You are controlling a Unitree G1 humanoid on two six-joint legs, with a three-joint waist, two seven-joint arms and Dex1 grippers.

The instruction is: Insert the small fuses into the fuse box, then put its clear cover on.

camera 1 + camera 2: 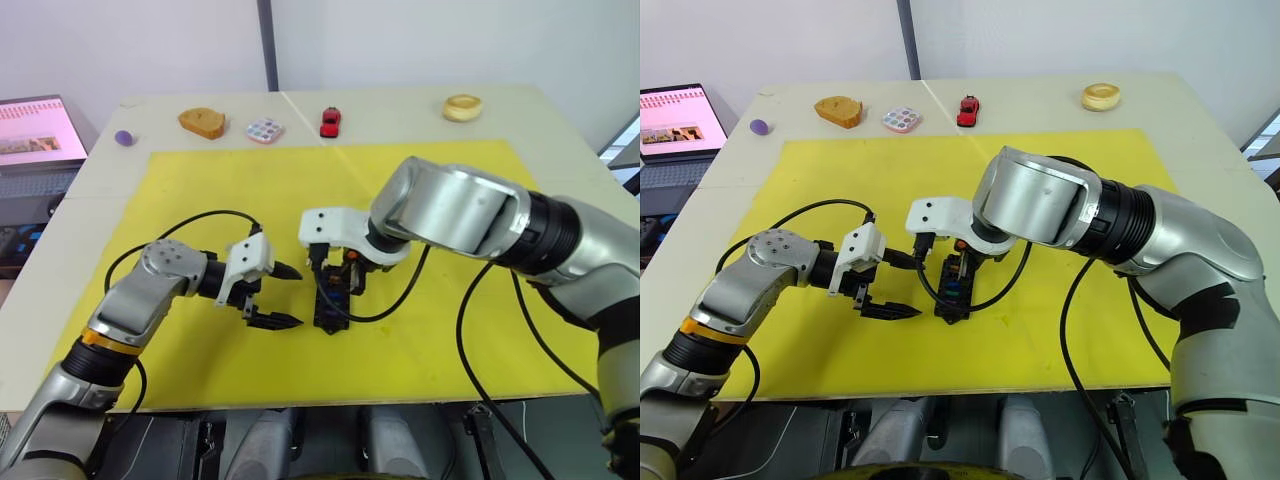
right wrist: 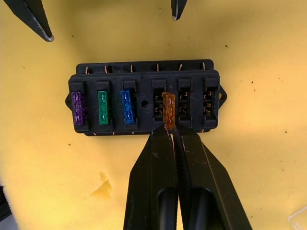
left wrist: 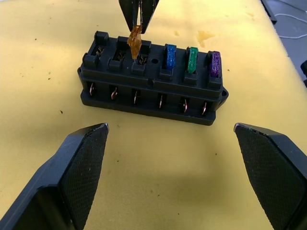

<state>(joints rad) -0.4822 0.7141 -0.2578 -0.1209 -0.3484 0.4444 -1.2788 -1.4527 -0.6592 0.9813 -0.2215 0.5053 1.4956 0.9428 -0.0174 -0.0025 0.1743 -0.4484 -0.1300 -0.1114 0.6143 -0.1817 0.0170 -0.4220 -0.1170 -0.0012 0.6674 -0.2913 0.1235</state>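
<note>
The black fuse box (image 2: 144, 72) lies on the yellow mat (image 1: 430, 340) between my two grippers. Purple (image 2: 77, 108), green (image 2: 103, 108) and blue (image 2: 127, 106) small fuses stand seated in one row of slots. My right gripper (image 2: 169, 130) is shut on an amber fuse (image 3: 135, 43). That fuse leans slightly, its lower end at the mouth of the slot beside the blue one. My left gripper (image 1: 290, 296) hangs open just to the left of the box, touching nothing. A faint glassy corner (image 2: 298, 219) shows on the mat; I cannot tell whether it is the clear cover.
Along the table's far side lie a purple ball (image 1: 124, 137), a bread-like piece (image 1: 202, 122), a pastel tile (image 1: 265, 130), a red toy car (image 1: 330, 121) and a yellow ring (image 1: 462, 107). A laptop (image 1: 35, 130) stands off the left edge.
</note>
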